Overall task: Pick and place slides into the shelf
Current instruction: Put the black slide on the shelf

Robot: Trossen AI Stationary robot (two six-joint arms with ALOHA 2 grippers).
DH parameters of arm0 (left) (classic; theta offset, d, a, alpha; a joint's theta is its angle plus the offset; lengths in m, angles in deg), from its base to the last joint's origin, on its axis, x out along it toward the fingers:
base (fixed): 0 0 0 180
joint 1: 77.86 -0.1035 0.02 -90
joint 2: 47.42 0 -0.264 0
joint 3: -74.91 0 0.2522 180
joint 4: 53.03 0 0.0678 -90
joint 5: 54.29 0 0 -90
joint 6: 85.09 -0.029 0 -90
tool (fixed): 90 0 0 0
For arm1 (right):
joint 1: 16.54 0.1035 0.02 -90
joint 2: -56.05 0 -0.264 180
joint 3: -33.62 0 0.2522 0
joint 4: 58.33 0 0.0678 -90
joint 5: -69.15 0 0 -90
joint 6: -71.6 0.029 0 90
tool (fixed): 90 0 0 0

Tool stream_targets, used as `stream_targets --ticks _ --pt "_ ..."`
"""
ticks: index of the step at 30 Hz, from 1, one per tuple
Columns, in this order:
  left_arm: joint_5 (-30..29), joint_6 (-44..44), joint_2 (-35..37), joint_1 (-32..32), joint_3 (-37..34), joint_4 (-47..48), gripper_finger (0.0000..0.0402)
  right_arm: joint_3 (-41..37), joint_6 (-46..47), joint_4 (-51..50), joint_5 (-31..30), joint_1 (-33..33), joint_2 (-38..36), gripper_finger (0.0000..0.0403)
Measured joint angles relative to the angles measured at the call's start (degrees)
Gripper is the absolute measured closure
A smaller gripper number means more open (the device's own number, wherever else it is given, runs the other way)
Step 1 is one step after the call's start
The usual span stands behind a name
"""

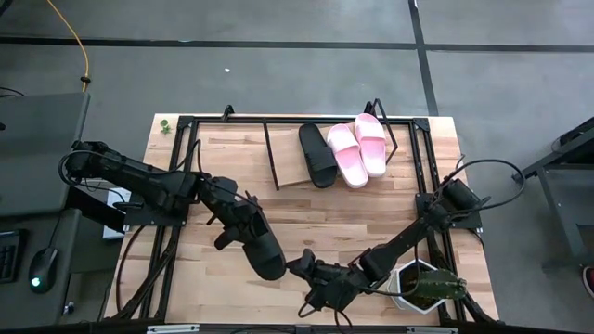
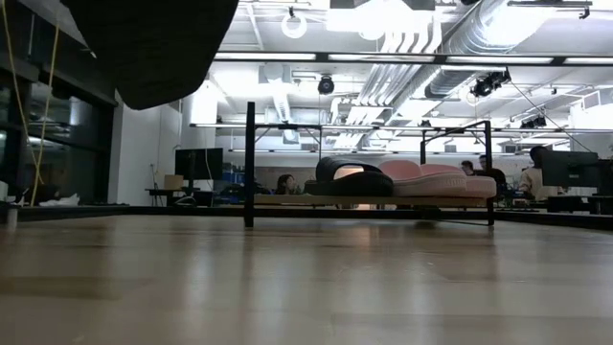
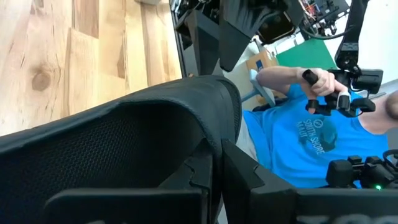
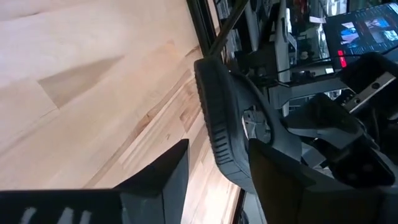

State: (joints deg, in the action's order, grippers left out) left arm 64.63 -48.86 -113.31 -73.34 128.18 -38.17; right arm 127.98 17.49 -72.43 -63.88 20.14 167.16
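The shelf [image 1: 290,176] sits at the far side of the surface [image 1: 371,223], w/ three slides on its board: one black slide [image 1: 318,154] and, just beside it, two pink slides [image 1: 346,155] [image 1: 371,143] side by side. In the low view the same three lie on the shelf [image 2: 287,200], black slide [image 2: 350,180] next to the pink ones [image 2: 431,180].

The 4th slide [image 1: 260,243], black, is off the shelf, well toward the near edge of the surface, lifted clear of the wood. The left gripper [image 1: 234,215] is clamped on it, fingers closed tight on its edge; the left wrist view shows the textured sole and rim [image 3: 143,137] filling the frame right at the fingers. In the low view its dark sole [image 2: 153,48] hangs high above the surface, nearer the camera than the shelf.

The right gripper [image 1: 311,271] is just beside the near end of that slide, on the side away from the shelf. Its fingers [image 4: 161,180] stand apart, holding nothing; the slide's rim [image 4: 217,124] shows in the gap, but touching or not can't be told.

A potted plant [image 1: 422,288] stands near the right arm, at the near corner. A person in a blue shirt [image 3: 311,137] shows beyond the surface edge, hands on a handle.
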Motion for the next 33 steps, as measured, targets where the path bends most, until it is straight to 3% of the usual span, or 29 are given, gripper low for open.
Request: stream_targets --ticks 8,33 --pt "0.00 0.04 0.00 0.00 0.00 -0.83 0.0395 0.00 0.04 1.38 -0.96 0.09 0.00 0.0206" --pt "-0.90 1.32 0.00 0.00 0.00 -1.50 0.0395 -0.04 0.05 5.33 3.31 -0.67 -0.04 0.0203"
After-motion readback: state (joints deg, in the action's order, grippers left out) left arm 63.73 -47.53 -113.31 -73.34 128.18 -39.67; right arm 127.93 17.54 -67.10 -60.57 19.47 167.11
